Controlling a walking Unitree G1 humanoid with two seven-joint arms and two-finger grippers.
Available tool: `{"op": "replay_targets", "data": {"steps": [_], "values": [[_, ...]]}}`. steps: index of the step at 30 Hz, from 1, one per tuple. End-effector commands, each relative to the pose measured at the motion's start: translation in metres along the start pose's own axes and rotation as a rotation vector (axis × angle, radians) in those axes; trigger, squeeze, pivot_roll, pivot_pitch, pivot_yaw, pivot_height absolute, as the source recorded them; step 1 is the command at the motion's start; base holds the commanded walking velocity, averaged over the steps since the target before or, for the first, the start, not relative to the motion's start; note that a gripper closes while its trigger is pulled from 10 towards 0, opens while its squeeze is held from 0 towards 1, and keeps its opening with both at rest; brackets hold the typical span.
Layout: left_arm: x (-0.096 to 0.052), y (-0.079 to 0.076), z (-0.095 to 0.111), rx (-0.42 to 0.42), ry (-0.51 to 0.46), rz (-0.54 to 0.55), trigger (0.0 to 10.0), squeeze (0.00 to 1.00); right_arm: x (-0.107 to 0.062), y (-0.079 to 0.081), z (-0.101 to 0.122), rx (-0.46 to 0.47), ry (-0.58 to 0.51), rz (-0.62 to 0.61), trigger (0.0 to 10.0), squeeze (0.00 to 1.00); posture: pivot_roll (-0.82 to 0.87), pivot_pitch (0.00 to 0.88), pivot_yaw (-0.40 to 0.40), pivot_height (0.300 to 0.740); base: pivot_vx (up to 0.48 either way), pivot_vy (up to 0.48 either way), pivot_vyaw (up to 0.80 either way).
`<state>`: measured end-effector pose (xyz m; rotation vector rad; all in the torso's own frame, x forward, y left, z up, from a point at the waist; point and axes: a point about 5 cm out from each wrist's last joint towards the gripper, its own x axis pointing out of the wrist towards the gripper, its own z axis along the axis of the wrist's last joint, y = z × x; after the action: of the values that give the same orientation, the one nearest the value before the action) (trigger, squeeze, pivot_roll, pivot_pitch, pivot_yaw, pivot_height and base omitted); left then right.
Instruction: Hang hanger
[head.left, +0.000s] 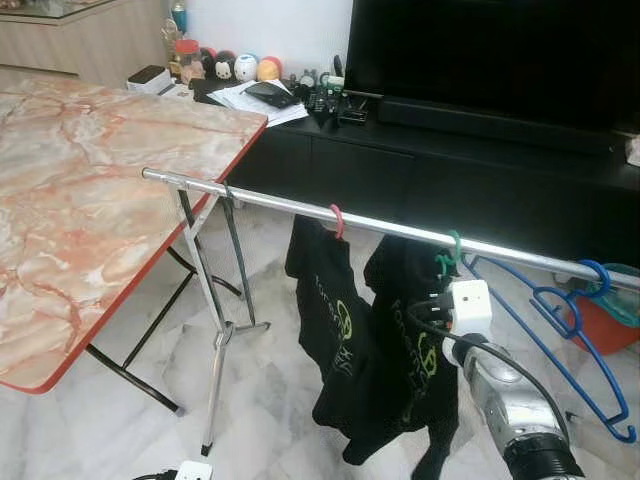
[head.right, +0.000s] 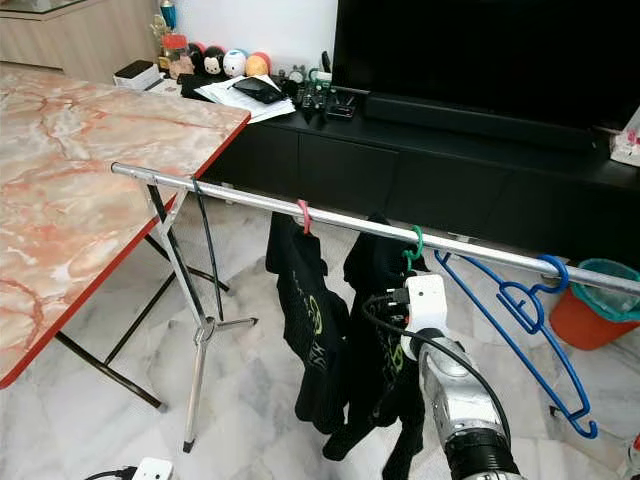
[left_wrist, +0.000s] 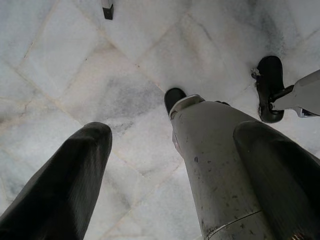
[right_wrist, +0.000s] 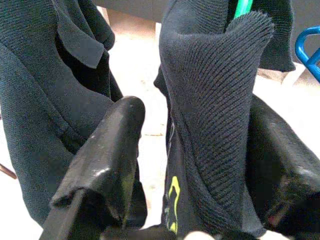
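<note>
Right gripper (right_wrist: 195, 150) spread, fold of black knit shirt (right_wrist: 215, 100) between its fingers; shirt's green plastic hanger (head.left: 452, 252) hooked on horizontal chrome rail (head.left: 280, 203). Left gripper (left_wrist: 170, 185) spread, empty, above white marble floor (left_wrist: 75, 65).

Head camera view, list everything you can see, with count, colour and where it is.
Rail: one, silver, on a folding stand across the room.
Shirts: two, black, hanging on a pink and a green hanger.
Blue hangers: empty, on the rail's right end; count unclear.
Table: one, orange marble pattern, left.
TV cabinet: one, black, behind, with clutter on top.
Bucket: one, orange, far right.
Right hand: open, fingers either side of the green-hanger shirt's cloth.
Left hand: open, pointing at the floor.
</note>
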<state>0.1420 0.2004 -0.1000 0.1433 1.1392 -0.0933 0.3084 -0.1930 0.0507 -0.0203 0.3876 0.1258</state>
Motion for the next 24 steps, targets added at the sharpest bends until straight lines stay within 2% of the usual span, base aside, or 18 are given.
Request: {"op": "replay_targets", "data": {"steps": [1,24], "values": [[-0.0005,-0.0048,-0.0110,0.010,0.045,-0.021,10.0,0.00,0.0021,-0.0006,0.0031,0.002,-0.007,-0.002,0.0,0.00,-0.11,0.000,-0.023,0.740,0.000,0.000,0.00],[-0.0005,-0.0056,-0.0112,0.008,0.046,-0.026,10.0,0.00,0.0028,0.0018,0.0023,0.004,-0.024,0.005,0.0,0.00,-0.11,0.000,-0.027,0.740,0.000,0.000,0.00]]}}
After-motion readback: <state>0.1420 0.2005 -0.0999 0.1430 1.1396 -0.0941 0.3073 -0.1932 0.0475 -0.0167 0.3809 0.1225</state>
